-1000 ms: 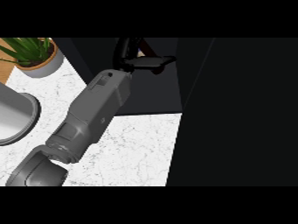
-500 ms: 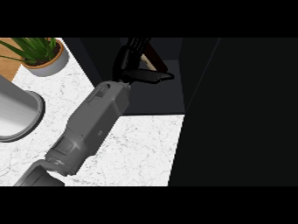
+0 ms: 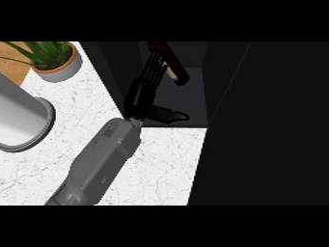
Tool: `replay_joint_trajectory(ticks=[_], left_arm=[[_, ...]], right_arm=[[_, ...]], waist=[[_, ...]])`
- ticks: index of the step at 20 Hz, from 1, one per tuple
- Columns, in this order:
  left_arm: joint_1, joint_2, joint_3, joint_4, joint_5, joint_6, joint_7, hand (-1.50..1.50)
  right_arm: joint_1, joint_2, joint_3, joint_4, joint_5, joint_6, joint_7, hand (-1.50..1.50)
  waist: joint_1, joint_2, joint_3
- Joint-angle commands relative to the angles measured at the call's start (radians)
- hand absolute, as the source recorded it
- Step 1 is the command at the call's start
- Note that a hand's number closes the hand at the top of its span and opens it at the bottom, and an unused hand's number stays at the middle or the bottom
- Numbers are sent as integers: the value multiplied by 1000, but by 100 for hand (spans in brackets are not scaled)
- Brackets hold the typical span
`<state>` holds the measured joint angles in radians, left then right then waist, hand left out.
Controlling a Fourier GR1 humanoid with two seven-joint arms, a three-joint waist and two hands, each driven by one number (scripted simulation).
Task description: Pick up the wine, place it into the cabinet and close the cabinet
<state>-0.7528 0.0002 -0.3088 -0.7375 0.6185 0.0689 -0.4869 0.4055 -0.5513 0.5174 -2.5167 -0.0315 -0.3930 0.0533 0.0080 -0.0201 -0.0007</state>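
The wine bottle (image 3: 172,65) shows as a dark brown shape with a pale end, inside the dark cabinet (image 3: 195,103) at the upper middle. My left hand (image 3: 142,99) reaches into the cabinet opening from the lower left. Its fingers (image 3: 153,71) are straight and lie along the bottle's left side, and its thumb (image 3: 174,116) sticks out to the right, away from the bottle. Whether the fingers touch the bottle is unclear. The right hand is out of view.
A large black panel (image 3: 281,125) fills the right side. A tall grey cylinder (image 3: 6,113) stands on the white marble counter (image 3: 159,164) at the left. A potted plant (image 3: 53,60) sits at the upper left.
My left hand has moved down and back toward the cabinet's opening. Its fingers have straightened, and the bottle now shows beside them.
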Motion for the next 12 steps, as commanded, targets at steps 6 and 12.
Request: replay_joint_trajectory(ticks=[6,12], left_arm=[[317,56,-108,-381,-34,56,75,-150],[543,78,-161,-581,-28,57,70,-150]], right_arm=[[128,-48,-19,-220,-52,20,24,-150],[116,-71,-36,-236,-34,19,45,-150]], waist=[[-3,1,2],[-5,7,1]])
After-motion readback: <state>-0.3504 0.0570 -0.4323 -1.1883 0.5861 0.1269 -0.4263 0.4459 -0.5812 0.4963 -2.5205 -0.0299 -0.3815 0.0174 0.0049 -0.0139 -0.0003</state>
